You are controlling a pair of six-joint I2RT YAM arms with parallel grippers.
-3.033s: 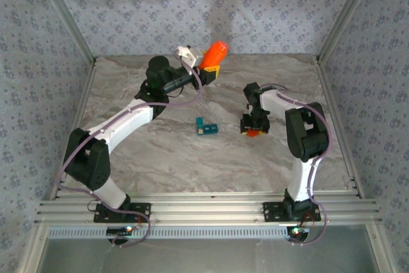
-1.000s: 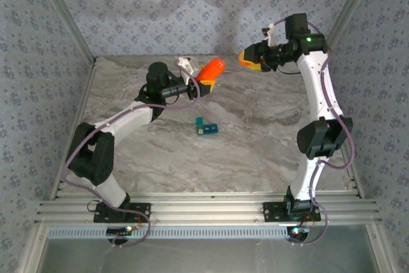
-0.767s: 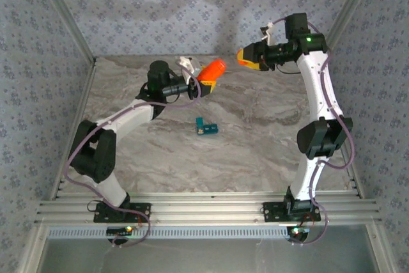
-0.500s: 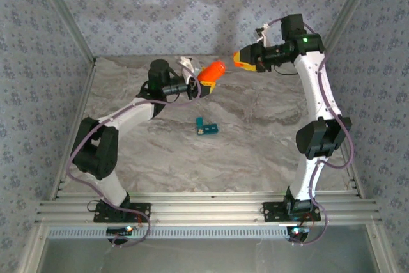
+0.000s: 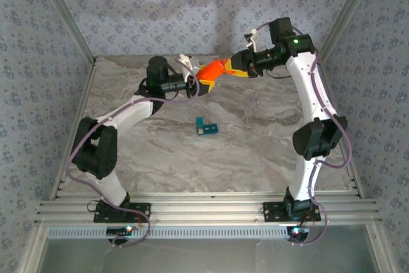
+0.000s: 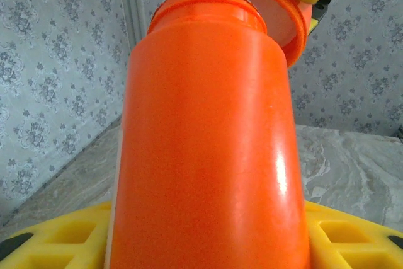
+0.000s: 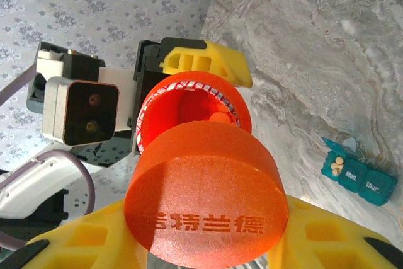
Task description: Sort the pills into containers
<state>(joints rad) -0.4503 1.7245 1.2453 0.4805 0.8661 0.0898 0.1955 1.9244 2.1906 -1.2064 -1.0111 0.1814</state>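
Observation:
My left gripper (image 5: 202, 78) is shut on an orange bottle (image 5: 211, 70), held up above the back of the table and tilted, mouth toward the right. In the left wrist view the bottle (image 6: 208, 143) rises between my yellow fingers (image 6: 56, 237). My right gripper (image 5: 234, 65) is shut on the round orange cap (image 7: 204, 187), which hangs just in front of the open bottle mouth (image 7: 182, 108). The cap (image 6: 280, 14) sits off-centre at the bottle's rim. The teal containers (image 5: 206, 128) lie mid-table, one lid open, with pale pills (image 7: 335, 164) inside.
Patterned walls and metal frame posts (image 5: 64, 23) close in the marble table (image 5: 255, 151) on three sides. The left wrist camera block (image 7: 79, 102) sits close behind the left fingers. Both arm bases stand on the rail (image 5: 204, 209) at the near edge.
My right arm has swung left with the cap, from well right of the bottle to right at its mouth. The left arm still holds the bottle at nearly the same spot.

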